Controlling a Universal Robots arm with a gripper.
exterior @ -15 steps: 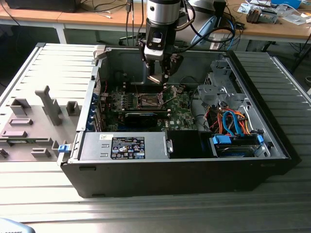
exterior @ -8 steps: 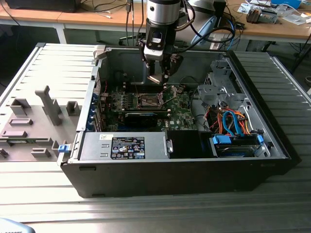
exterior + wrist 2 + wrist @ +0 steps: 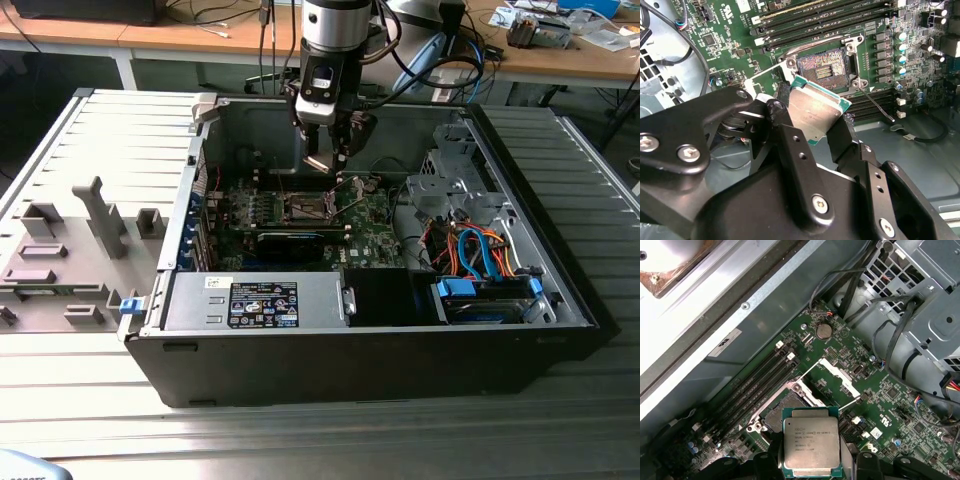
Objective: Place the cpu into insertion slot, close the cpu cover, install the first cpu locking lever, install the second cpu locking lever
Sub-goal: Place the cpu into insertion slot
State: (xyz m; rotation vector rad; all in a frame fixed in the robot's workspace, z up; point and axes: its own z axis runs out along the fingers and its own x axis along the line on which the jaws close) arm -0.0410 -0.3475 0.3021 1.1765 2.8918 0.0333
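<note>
The work seems to be at its first step: the gripper (image 3: 330, 160) is clamped on two edges of the cpu (image 3: 812, 447) and holds it in the air, near the bare insertion slot (image 3: 824, 70). The cpu cover (image 3: 839, 374) stands open and one locking lever (image 3: 879, 104) is free, so closing and both levers are left. The raised cover and the memory slots (image 3: 830, 22) crowd the socket.

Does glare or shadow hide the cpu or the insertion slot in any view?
First wrist view: the cpu shows an even sheen, while a pale panel outside the case is washed out. Second wrist view: the insertion slot is evenly lit. Exterior view: the gripper hangs over the shaded inside of the case.
</note>
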